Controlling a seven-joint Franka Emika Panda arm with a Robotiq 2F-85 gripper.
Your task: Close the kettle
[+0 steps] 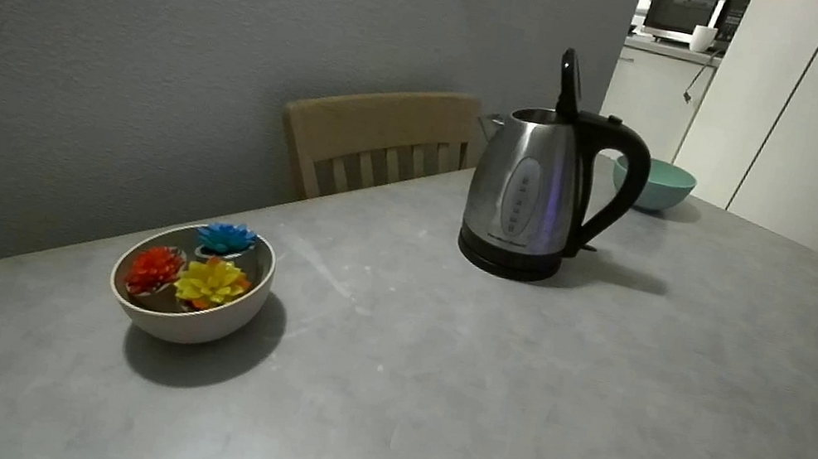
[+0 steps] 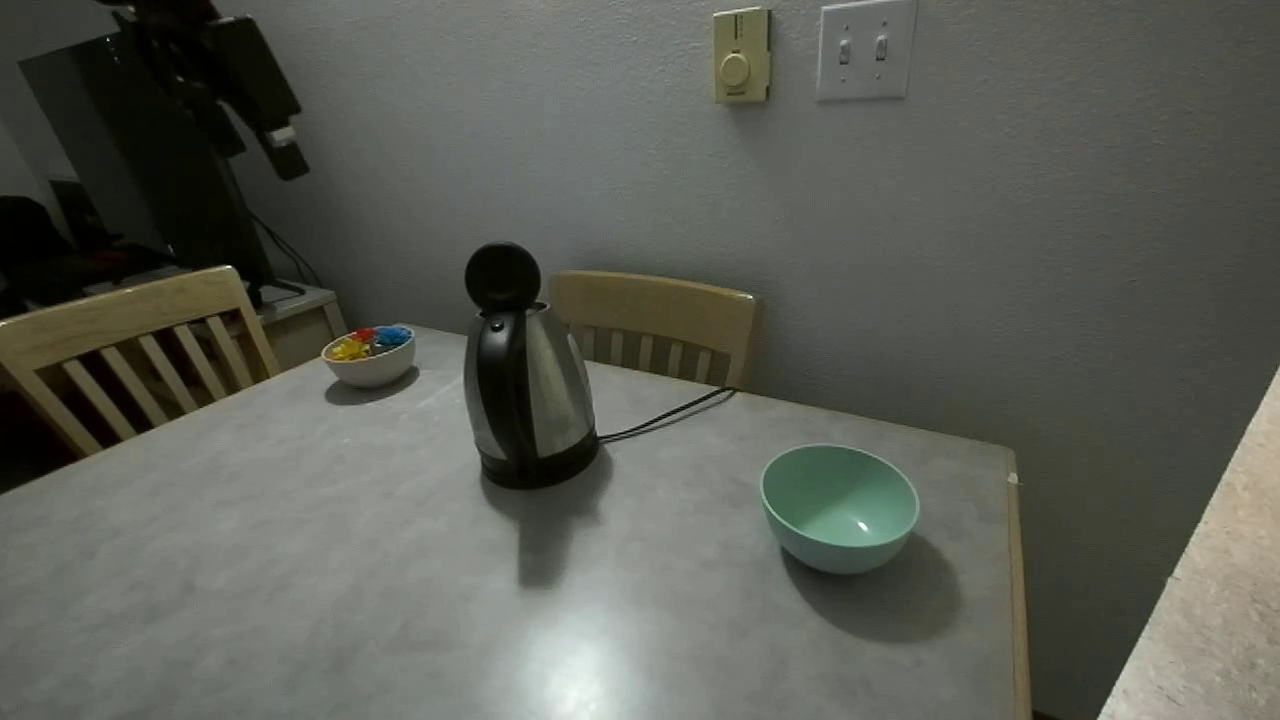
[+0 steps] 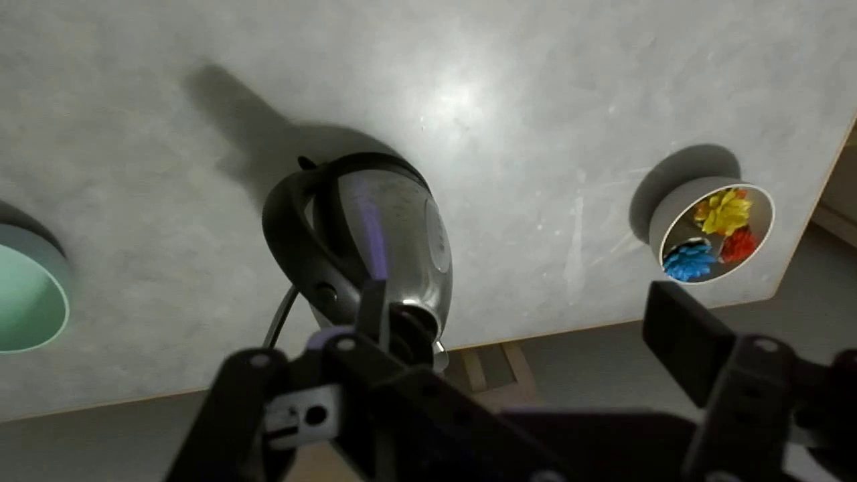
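Note:
The kettle (image 1: 529, 192) stands upright on the table, brushed steel with a black handle and base. It also shows in an exterior view (image 2: 556, 385) and in the wrist view (image 3: 395, 221). Its black lid (image 1: 570, 85) is raised, nearly vertical, at the handle side of the open top; it shows as a round disc in an exterior view (image 2: 503, 277). My gripper (image 3: 532, 321) is open and empty. In the wrist view its left finger overlaps the kettle's top and hides part of the lid. In an exterior view the gripper (image 2: 257, 148) hangs high at upper left, apart from the kettle.
A white bowl (image 1: 190, 327) with coloured flowers stands on the table (image 1: 429, 401) on the kettle's spout side. A green bowl (image 2: 838, 550) stands on the other side. A black cord (image 2: 670, 412) runs from the kettle over the table edge. Wooden chairs (image 2: 655, 295) stand around.

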